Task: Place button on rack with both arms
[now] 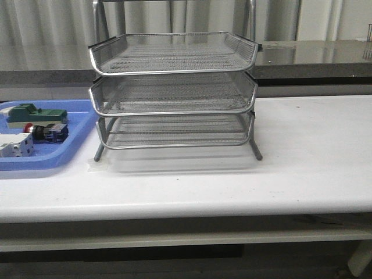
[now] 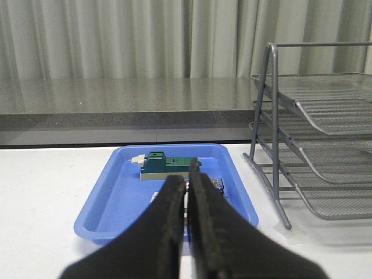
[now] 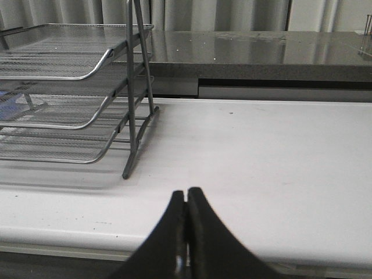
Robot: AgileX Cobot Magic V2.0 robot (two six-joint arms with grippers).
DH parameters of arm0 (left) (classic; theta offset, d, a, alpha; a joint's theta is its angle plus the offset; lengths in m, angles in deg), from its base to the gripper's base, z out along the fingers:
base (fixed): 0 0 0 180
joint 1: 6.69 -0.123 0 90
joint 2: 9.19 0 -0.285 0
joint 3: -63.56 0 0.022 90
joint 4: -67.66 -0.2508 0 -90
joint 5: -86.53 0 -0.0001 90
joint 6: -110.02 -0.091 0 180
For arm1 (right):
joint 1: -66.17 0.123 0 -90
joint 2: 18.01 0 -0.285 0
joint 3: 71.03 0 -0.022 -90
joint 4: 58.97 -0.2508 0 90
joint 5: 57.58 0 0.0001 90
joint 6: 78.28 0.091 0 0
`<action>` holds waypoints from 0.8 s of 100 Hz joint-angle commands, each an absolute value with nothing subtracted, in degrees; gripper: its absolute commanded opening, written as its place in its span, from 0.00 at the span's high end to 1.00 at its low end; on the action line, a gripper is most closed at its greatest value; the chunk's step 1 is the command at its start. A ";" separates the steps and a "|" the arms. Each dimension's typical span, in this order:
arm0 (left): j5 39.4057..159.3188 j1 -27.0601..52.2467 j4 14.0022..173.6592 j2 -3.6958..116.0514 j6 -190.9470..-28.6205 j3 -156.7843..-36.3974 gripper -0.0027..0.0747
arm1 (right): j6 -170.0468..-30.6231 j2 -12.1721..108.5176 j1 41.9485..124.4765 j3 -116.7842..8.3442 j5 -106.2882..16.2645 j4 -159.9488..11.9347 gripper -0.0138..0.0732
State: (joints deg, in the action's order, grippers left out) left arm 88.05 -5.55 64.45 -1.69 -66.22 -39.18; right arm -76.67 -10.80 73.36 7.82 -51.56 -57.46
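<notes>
Nothing has been picked up yet; the task stands at its opening step. The button [image 1: 47,132] lies in the blue tray [image 1: 64,160] near the bench's left edge, beside the rack [image 1: 174,93]. The left gripper [image 2: 187,192] faces that tray, jaws pressed together and empty; the right gripper [image 3: 186,200], also shut and empty, faces the rack and bare bench. The left jaws must spread, then descend over the button.
</notes>
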 commanded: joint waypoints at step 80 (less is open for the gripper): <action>82.89 -5.10 64.52 -3.65 -65.74 -36.48 0.96 | -76.66 -11.86 72.92 6.84 -57.23 -57.33 0.91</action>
State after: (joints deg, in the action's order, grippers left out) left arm 88.05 -5.55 64.45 -1.69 -66.22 -39.18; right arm -76.67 -10.80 73.36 7.82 -51.68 -57.46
